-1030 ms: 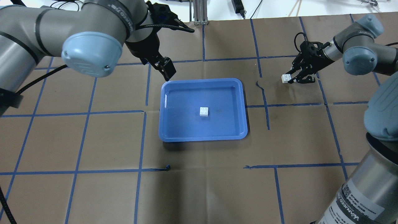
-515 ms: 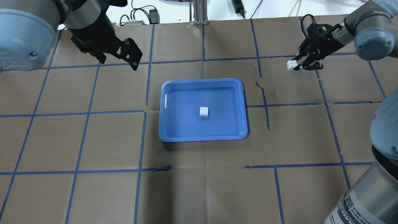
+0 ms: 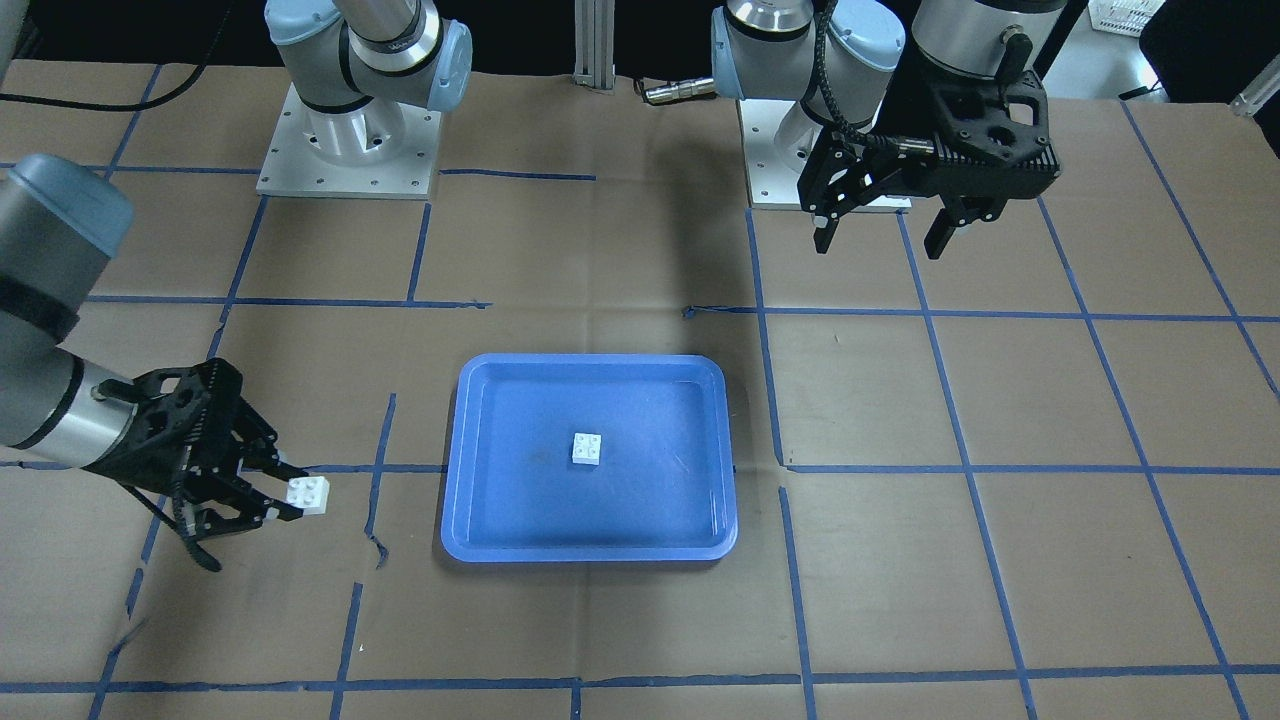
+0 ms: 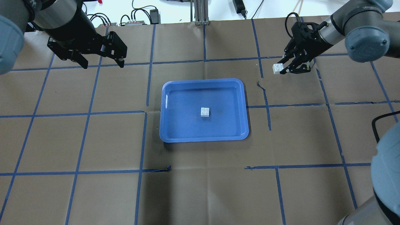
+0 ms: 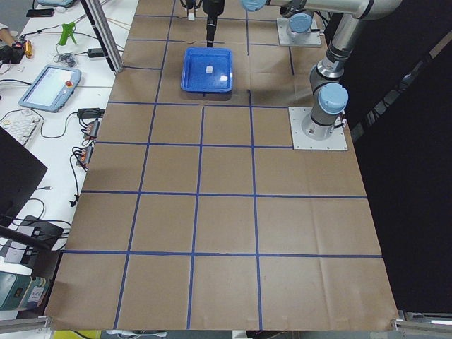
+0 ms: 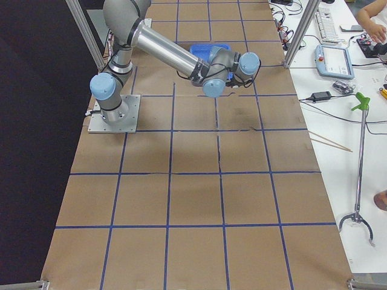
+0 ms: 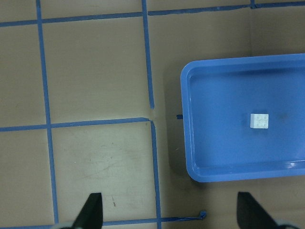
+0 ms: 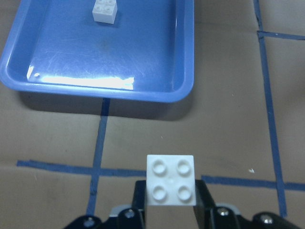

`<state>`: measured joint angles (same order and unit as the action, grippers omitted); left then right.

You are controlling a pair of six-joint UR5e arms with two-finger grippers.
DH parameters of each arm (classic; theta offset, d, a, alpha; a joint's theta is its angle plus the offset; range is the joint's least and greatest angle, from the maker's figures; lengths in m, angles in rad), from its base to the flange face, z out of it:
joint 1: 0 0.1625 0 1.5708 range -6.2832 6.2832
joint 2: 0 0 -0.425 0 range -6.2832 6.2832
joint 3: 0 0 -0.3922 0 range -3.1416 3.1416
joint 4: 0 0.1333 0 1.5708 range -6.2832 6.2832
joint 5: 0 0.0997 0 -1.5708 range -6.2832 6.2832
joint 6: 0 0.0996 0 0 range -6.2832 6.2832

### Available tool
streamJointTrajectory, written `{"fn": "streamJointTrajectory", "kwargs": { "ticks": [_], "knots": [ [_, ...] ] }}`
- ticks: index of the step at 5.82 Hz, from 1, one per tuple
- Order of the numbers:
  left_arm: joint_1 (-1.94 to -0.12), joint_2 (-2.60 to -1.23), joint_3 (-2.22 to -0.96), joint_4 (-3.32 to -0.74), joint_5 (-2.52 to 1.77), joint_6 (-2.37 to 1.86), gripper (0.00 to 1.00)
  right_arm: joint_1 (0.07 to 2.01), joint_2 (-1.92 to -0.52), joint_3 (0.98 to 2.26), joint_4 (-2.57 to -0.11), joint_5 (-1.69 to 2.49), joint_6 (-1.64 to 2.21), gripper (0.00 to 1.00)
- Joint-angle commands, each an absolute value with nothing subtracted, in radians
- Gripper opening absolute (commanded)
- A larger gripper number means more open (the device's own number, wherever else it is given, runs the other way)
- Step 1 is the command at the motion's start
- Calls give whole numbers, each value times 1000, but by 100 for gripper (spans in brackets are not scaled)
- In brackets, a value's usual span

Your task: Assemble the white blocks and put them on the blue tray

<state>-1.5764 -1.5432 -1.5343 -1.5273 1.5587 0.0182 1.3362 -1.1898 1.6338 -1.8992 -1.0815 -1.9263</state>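
Right gripper [image 4: 282, 68] is clamped on one white block [image 4: 276, 68], pinched at the fingertips with its studs up. It is off the tray, out past the tray's far right corner as I see it from overhead. Left gripper [image 4: 102, 62] hangs with its jaws spread wide and nothing between them, well apart from the tray on the opposite side.

I am working over a table covered in brown paper [image 4: 200, 193], marked into squares with blue tape lines [image 4: 142, 140]. Cables and power bricks lie on a white surface past its far edge. The side cameras show benches with a teach pendant [image 5: 49, 85] and a green-handled grabber stick [image 6: 360, 157].

The blue tray [image 4: 204, 139] is shallow, with rounded corners and a raised rim. The other white block [image 4: 205, 112] sits near its middle, studs up, touching no wall.

From the right wrist camera the held block shows between the fingers. The left wrist camera catches only two fingertips at its bottom edge. From the right side view the arm hides most of the tray, and both blocks are too small to judge there.
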Motion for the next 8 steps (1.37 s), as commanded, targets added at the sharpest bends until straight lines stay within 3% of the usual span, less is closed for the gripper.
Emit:
{"fn": "streamJointTrajectory", "kwargs": {
  "ticks": [1, 4, 8],
  "knots": [
    [-1575, -1542, -1536, -1523, 1557, 15, 99, 1476, -1212, 1681, -1992, -1078, -1762, 24],
    [-1571, -1540, -1537, -1520, 1557, 15, 99, 1640, -1198, 1871, -2419, -1081, -1349, 24],
    [-1571, -1540, -1539, -1519, 1555, 15, 99, 1667, -1143, 1994, -2611, -1081, -1342, 24]
  ]
}}
